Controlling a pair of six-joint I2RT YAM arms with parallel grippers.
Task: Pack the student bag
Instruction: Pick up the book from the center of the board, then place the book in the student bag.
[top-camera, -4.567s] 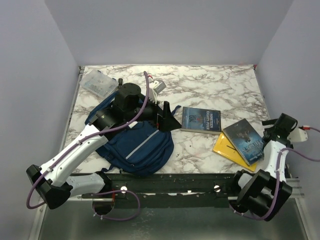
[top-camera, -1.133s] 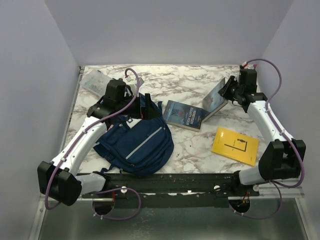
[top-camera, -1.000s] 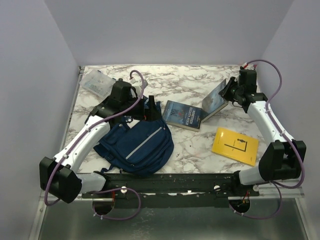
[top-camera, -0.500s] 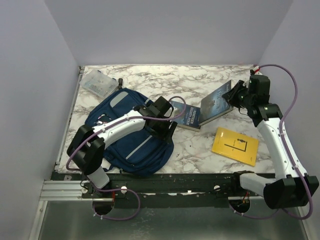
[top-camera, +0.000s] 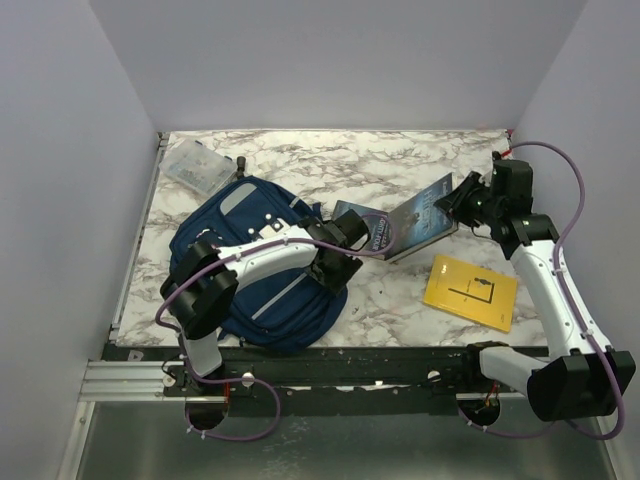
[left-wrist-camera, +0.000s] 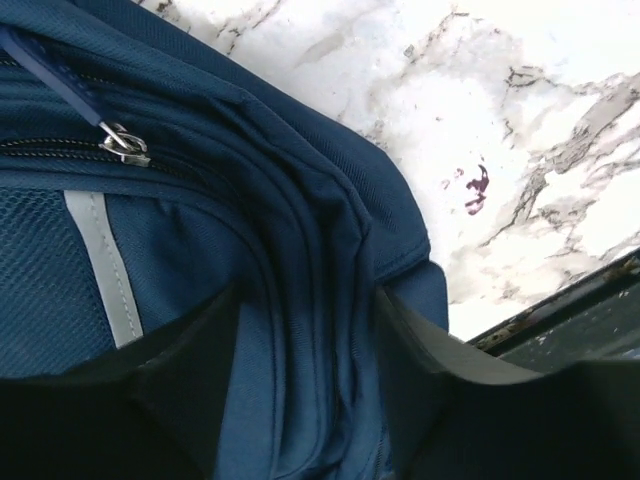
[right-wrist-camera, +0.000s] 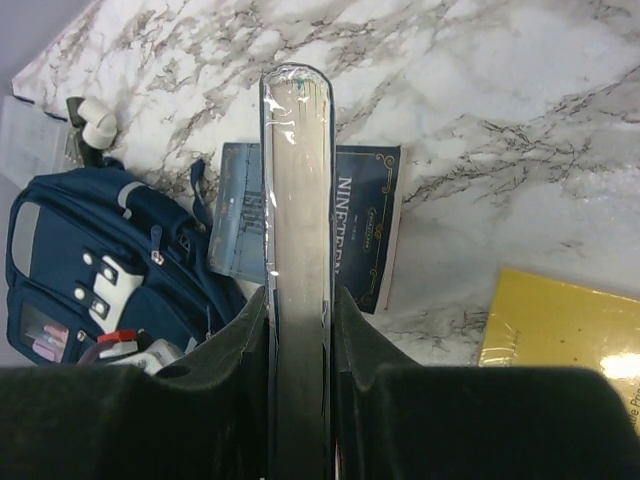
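Observation:
The student bag (top-camera: 250, 265), navy blue with grey stripes, lies flat at the left of the table. My left gripper (top-camera: 337, 262) is at the bag's right edge. In the left wrist view its fingers (left-wrist-camera: 190, 400) press a thick fold of the bag's fabric (left-wrist-camera: 310, 330) from both sides, next to a zip pull (left-wrist-camera: 122, 145). My right gripper (top-camera: 466, 200) is shut on a dark book (top-camera: 425, 212) held on edge above the table, right of the bag. In the right wrist view the book's page edge (right-wrist-camera: 297, 180) runs up between the pads, with the bag (right-wrist-camera: 90, 260) at lower left.
A second dark blue book (top-camera: 362, 226) lies flat between the bag and the held book. To the right, near the front edge, lies a yellow book (top-camera: 470, 292). A clear plastic box (top-camera: 195, 165) sits at the back left corner. The black front rail (left-wrist-camera: 570, 310) runs close to the bag.
My left arm has come down to the bag's right edge and narrowed its jaws onto the fabric. The bag has stayed in place. My right arm has carried the held book left, towards the bag.

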